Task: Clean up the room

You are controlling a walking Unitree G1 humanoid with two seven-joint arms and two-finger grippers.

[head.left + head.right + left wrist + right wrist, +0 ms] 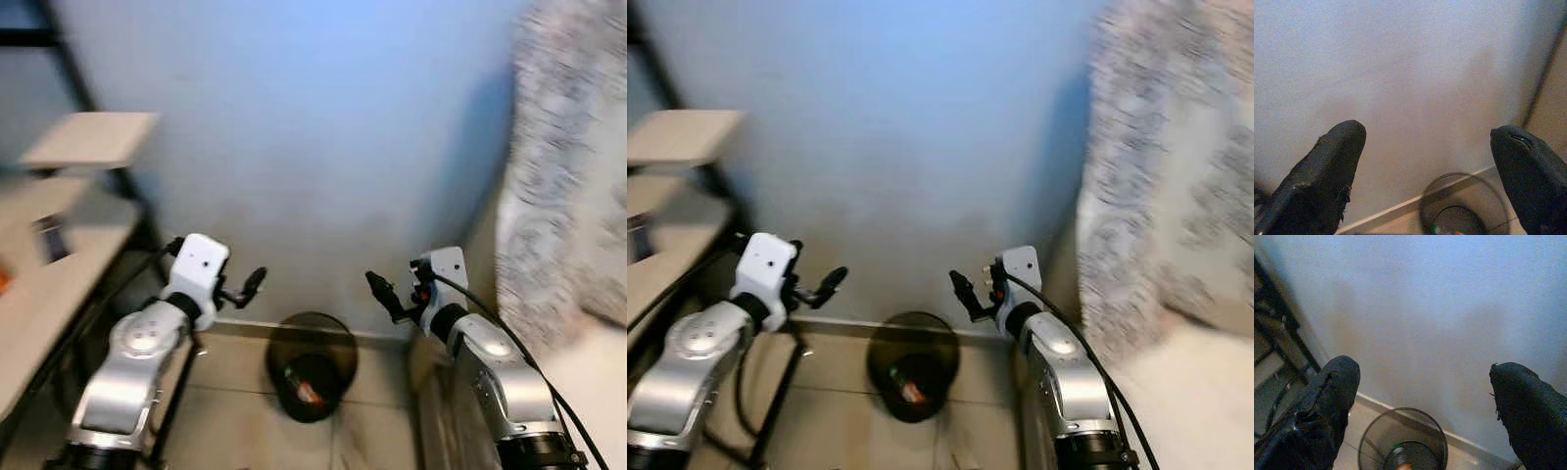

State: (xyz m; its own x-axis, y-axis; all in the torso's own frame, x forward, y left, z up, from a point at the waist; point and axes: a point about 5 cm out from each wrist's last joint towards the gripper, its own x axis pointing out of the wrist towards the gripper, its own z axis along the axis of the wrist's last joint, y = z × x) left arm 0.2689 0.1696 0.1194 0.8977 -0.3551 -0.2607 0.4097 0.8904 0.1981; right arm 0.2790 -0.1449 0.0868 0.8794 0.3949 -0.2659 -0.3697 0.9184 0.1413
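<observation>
A: We stand in front of the blue wall (323,117), and low in the middle of the frame we see the see-through waste bin (312,365) on the tiled floor (235,392), close against the baseboard. We think it is kept there, in the corner, so that it stays out of the walking way.

B: Yes, and inside it we can see some rubbish (306,392), dark with a small red and green spot. What it is exactly, we cannot tell.

A: Our left end effector (250,286) is held up at the lower left of the frame, and the right end effector (384,294) at the lower right. Both point toward the wall, above the bin and on either side of it.

B: In the wrist views the two black fingers (1327,171) of the left one stand wide apart, with nothing between them. The fingers (1327,401) of the right one are also apart and carry nothing.

A: So we judge that our arms are raised only to be ready; there is nothing to drop now.

B: At the left edge there is a shelf unit (69,225) with a black frame, and at the right a patterned fabric (558,176), blurred. Perhaps the next thing to collect is there, but this is only our guess.
</observation>
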